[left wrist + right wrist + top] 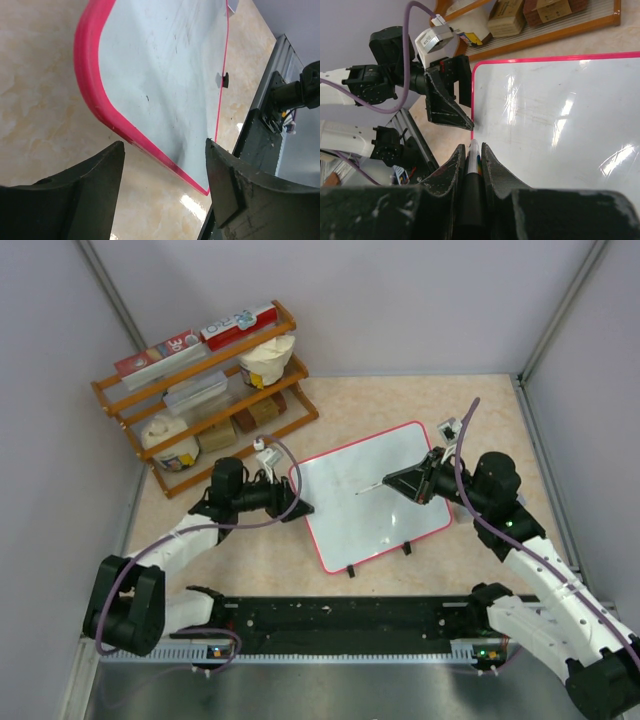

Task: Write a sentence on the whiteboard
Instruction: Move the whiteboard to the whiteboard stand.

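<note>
Two hands, writing about to start: left hand (164, 146) spread wide, empty, whiteboard (350, 520) rim just ahead; right hand (472, 146) clamps a marker (474, 161) (no words yet), whose tip must descend.

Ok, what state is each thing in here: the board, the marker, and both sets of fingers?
left fingers: open, at the whiteboard's rim, holding nothing.
right fingers: shut on the marker.
whiteboard: lying face up, no written words visible.
marker: tip over the whiteboard; contact unclear.
</note>
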Robot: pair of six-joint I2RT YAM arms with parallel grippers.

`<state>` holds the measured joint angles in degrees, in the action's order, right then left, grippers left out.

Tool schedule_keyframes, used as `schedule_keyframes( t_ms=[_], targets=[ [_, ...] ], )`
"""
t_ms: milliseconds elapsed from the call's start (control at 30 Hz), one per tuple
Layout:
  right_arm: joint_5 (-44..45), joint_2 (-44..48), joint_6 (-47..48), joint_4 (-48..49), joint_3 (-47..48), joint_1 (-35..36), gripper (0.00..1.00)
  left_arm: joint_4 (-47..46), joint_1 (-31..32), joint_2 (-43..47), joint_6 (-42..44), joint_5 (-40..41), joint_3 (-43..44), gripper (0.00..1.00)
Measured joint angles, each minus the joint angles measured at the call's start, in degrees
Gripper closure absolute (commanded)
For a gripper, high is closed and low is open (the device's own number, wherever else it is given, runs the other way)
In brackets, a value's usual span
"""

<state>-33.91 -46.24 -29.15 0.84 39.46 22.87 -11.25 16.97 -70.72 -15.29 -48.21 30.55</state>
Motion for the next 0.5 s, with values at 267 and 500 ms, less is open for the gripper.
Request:
schedule_keyframes(
  t_ms=[267,500],
  targets=[
    [0.6,-0.1,0.6,0.0,0.0,0.2,1.0,-2.1,-2.3,3.1,-2.3,2.6,-0.1,0.27],
    [4.9,-1.0,3.7,-1.4,1.4,2.3,1.0,-6.4,-4.2,-0.2,-5.0,-0.7,-0.6,0.27]
  ],
)
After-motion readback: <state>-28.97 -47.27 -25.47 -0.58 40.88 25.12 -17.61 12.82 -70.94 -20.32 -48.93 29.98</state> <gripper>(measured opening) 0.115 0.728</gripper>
